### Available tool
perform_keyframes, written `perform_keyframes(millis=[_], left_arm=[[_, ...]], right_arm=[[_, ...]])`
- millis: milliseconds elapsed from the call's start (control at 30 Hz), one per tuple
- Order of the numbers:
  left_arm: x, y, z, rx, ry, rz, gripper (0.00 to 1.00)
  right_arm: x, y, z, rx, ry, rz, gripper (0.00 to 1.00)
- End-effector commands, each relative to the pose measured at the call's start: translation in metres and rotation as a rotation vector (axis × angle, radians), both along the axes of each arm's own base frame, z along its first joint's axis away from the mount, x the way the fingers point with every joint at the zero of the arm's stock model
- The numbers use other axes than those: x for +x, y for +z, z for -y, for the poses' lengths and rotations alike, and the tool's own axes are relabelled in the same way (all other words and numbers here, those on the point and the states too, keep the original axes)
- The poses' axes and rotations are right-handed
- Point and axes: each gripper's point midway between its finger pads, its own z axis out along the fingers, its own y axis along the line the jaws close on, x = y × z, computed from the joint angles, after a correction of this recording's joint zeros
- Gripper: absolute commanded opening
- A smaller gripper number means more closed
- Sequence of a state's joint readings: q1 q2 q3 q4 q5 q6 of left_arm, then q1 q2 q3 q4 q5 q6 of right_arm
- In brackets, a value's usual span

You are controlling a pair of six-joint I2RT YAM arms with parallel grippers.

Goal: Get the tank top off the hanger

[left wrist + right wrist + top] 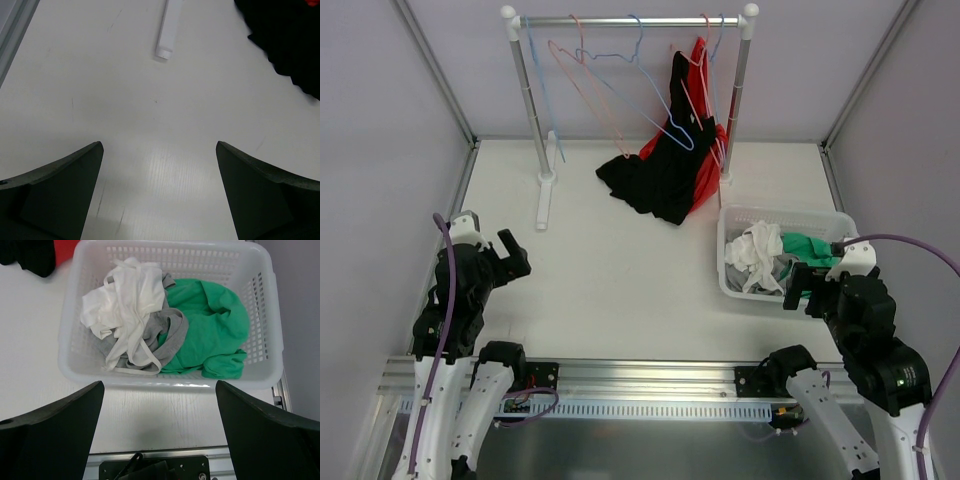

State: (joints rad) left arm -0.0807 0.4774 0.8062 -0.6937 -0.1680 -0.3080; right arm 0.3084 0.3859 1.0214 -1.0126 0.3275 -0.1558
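Note:
A black tank top (660, 170) hangs from a wire hanger (692, 70) at the right end of the clothes rack (630, 20), and its lower part pools on the table. A red garment (708, 165) hangs right behind it. A corner of the black cloth (290, 40) shows at the upper right of the left wrist view. My left gripper (515, 256) (160, 145) is open over bare table at the near left, far from the rack. My right gripper (792, 288) (160, 385) is open and holds nothing, just in front of the basket's near wall.
A white plastic basket (730, 225) (170, 380) at the right holds white, grey and green clothes. Empty pink and blue hangers (595, 80) hang on the rack rail. The rack's white foot (546, 195) (167, 27) lies ahead of the left gripper.

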Motion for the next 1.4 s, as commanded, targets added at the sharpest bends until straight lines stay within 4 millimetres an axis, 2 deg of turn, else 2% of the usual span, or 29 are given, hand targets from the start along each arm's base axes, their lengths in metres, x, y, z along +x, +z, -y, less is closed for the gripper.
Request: perform_keyframes(millis=[0,267,767,1367], left_arm=[[0.001,-0.002,0.004,-0.015,-0.001,0.006,0.99],[-0.004,0.003,-0.002,-0.006,0.031,0.043,0.99],[-0.005,0.005,0.000,-0.007,0.013,0.050,0.99],[-0.007,0.007,0.003,-0.001,-0.012,0.061,0.99]], right_arm=[[0.001,-0.008,0.006,-0.029,-0.024,-0.009,0.99],[0.013,-0.013,-0.002,-0.002,-0.023,-0.025,0.99],[0.009,-0.014,-0.005,0.002,0.007,-0.019,1.00],[0.003,-0.004,0.008,-0.049,-0.022,0.025,1.00]])
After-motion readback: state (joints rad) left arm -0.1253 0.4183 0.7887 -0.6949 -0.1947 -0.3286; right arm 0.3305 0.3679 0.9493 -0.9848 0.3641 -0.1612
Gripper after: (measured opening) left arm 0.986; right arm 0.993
